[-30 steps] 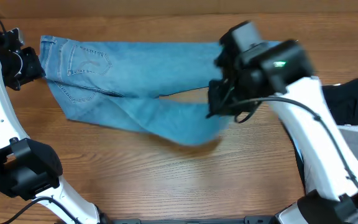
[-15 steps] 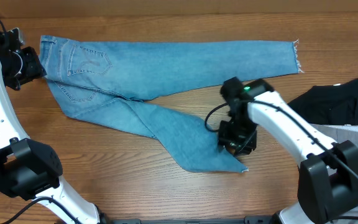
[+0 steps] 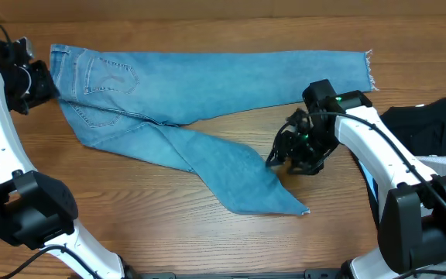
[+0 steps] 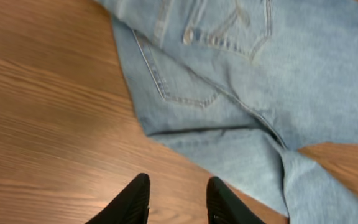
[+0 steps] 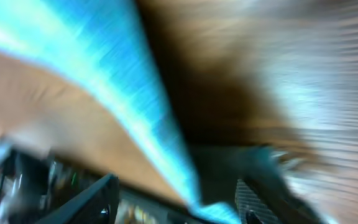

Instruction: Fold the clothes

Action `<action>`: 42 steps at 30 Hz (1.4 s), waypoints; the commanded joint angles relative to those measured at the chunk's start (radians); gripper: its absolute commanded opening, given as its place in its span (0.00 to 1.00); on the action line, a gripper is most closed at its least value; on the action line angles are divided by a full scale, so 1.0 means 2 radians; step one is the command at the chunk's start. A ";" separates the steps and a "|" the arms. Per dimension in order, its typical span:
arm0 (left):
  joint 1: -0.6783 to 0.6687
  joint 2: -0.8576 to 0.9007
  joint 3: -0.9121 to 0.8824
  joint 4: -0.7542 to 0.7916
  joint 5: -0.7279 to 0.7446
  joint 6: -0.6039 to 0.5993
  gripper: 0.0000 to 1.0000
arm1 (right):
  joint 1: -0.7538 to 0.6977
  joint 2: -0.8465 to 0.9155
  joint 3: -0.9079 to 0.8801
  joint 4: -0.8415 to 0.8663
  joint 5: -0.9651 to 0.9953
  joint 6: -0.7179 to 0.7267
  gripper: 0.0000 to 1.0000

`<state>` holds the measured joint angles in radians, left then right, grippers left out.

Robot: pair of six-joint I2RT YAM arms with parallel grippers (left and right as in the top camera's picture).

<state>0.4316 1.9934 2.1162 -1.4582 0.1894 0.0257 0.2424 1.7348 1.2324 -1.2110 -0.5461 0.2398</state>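
A pair of light-blue jeans (image 3: pixel 200 85) lies spread flat on the wooden bench (image 3: pixel 169 232), back pockets up and waistband at the far left. One leg runs straight along the far side to a frayed hem at the right. The other leg angles toward the near right and ends in a point close to the middle of the bench.

The right tool (image 3: pixel 277 159) sits low over the wood at the right edge of that angled leg, just beside or touching the cloth. The overhead view does not settle which. The right wrist view is blurred, showing only a streak of blue running toward the gap between two dark fingers, so whether this tool grips the denim cannot be told.

The left tool (image 3: pixel 41 84) hangs at the far left, just beside the waistband. The left wrist view shows its fingers (image 4: pixel 135 199) parted and empty over bare wood, with the seat of the jeans just beyond them.

A black garment (image 3: pixel 416 128) lies at the right edge, apart from the jeans.
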 commanded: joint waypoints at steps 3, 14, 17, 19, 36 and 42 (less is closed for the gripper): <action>-0.023 -0.001 -0.082 0.016 0.020 -0.001 0.31 | 0.031 -0.006 -0.001 -0.012 -0.081 -0.107 0.72; -0.059 -0.001 -0.233 0.178 0.020 -0.002 0.42 | 0.101 -0.003 -0.001 0.060 -0.065 -0.050 0.54; -0.059 -0.001 -0.254 0.220 0.020 -0.002 0.39 | 0.108 -0.003 -0.001 0.077 -0.050 -0.002 0.40; -0.059 -0.001 -0.266 0.247 0.020 -0.002 0.38 | 0.109 -0.003 -0.001 0.086 -0.002 0.039 0.47; -0.052 -0.001 -0.371 0.402 -0.068 -0.008 0.05 | 0.109 -0.003 -0.001 0.111 0.015 0.053 0.60; -0.028 -0.001 -0.459 0.510 -0.035 -0.025 0.09 | 0.109 -0.003 -0.001 0.112 0.015 0.053 0.59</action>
<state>0.3458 1.9942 1.2526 -0.4805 0.1001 0.0021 0.4599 1.7348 1.2316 -0.9936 -0.5194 0.3405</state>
